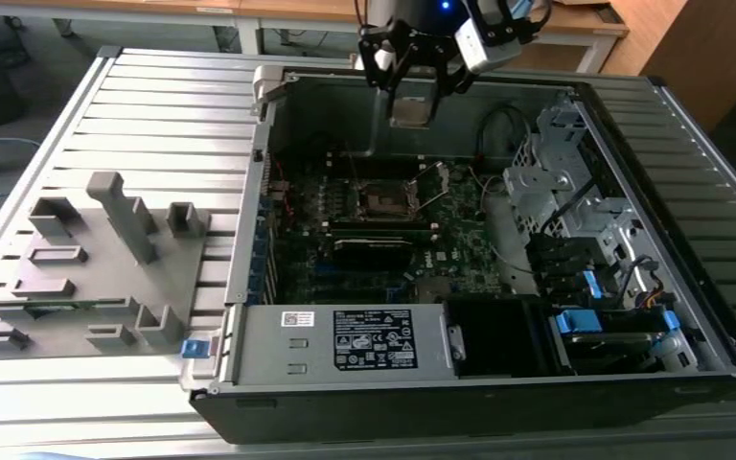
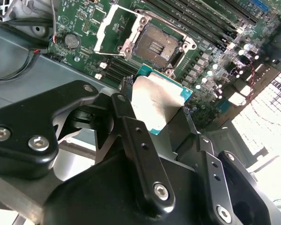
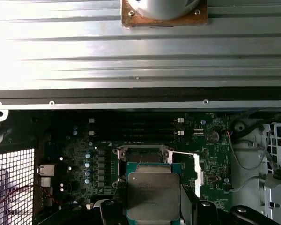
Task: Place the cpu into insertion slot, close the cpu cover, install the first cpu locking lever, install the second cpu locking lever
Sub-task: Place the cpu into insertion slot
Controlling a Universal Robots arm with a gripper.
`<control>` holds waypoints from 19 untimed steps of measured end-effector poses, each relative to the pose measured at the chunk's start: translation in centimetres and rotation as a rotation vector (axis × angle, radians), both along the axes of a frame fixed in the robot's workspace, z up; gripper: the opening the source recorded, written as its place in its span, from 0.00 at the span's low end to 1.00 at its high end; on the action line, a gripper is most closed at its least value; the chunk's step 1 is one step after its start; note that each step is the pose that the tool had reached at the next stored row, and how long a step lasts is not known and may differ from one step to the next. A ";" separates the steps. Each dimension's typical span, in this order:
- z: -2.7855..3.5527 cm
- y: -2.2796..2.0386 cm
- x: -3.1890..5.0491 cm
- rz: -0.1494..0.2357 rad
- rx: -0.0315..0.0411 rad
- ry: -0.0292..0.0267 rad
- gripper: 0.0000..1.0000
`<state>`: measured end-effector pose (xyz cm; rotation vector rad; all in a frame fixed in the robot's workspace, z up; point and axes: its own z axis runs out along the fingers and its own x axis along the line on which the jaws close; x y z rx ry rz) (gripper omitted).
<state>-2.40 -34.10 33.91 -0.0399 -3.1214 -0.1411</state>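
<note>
Gripper [image 2: 154, 110] clamped on cpu [image 2: 159, 101] edges, held in air above mobo w/ insertion slot [image 2: 155, 47] bare, cpu cover [image 3: 196, 176] flipped open.

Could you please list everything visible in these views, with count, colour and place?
slatted table: one, grey, under everything.
computer case: one, black and grey, open, on the table.
motherboard: one, dark green, inside the case.
insertion slot: one, dark with silver rim, empty, on the motherboard.
cpu cover: one, silver, swung open beside the slot.
fixture block: one, grey, on the table at the exterior view's left.
cpu: one, grey-topped, held above the motherboard.
gripper: one, black, shut on the cpu.
</note>
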 end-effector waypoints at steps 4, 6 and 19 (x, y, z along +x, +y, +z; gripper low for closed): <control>-0.47 0.00 0.00 0.000 -0.0003 0.0000 0.54; -0.60 0.00 0.00 0.000 -0.0003 0.0001 0.54; -1.26 0.00 0.00 0.000 -0.0004 0.0000 0.54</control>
